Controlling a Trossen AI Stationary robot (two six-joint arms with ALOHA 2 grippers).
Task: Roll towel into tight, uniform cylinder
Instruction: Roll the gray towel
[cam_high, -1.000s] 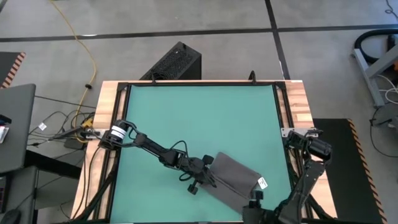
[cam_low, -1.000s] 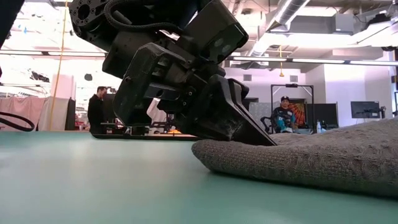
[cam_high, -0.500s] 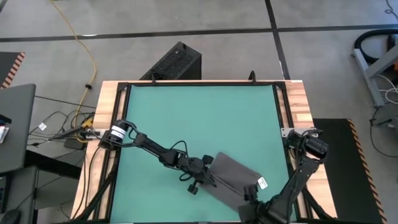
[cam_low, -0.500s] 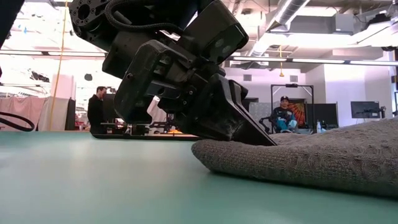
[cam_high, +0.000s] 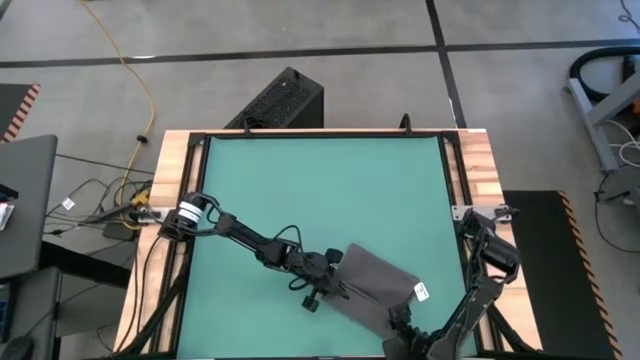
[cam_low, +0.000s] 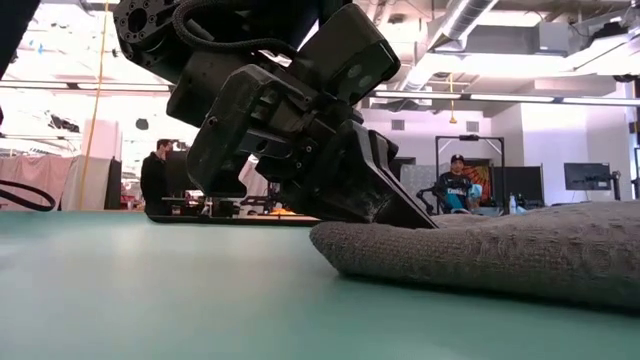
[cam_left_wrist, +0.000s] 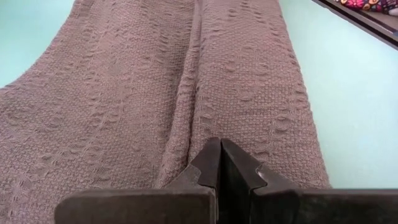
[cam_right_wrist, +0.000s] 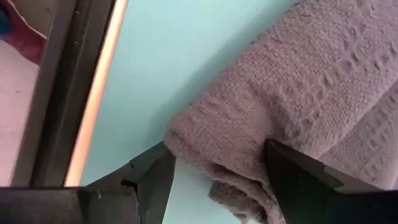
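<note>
The dark grey towel (cam_high: 375, 283) lies folded and flat on the green mat (cam_high: 320, 190), near the near right corner, its white tag (cam_high: 422, 293) at the right edge. My left gripper (cam_high: 342, 287) is shut, its tips on the towel's left end (cam_low: 420, 235). My right gripper (cam_right_wrist: 217, 171) is open above the towel's near right end (cam_right_wrist: 211, 137), one finger on each side of it. In the high view that gripper (cam_high: 400, 322) shows at the mat's near edge. My left gripper presses its shut fingertips (cam_left_wrist: 219, 155) down on the towel's top, on a lengthwise crease (cam_left_wrist: 193, 118) near the left end. It slants down from the table's left. The towel stays flat on the mat beneath it. Whether my right gripper's fingers (cam_right_wrist: 298, 177) touch the towel's end, I cannot tell.
A black box (cam_high: 285, 100) stands on the floor beyond the table's far edge. Wooden borders (cam_high: 480, 170) and a dark frame (cam_right_wrist: 59, 93) run round the mat. The mat's far half is bare green. People (cam_low: 155, 175) show in the room behind.
My right gripper has come down toward the towel's near right end and has rolled about its own axis. In the low view the towel's right part sits a little lower than before. The left gripper and the towel's left end have kept still.
</note>
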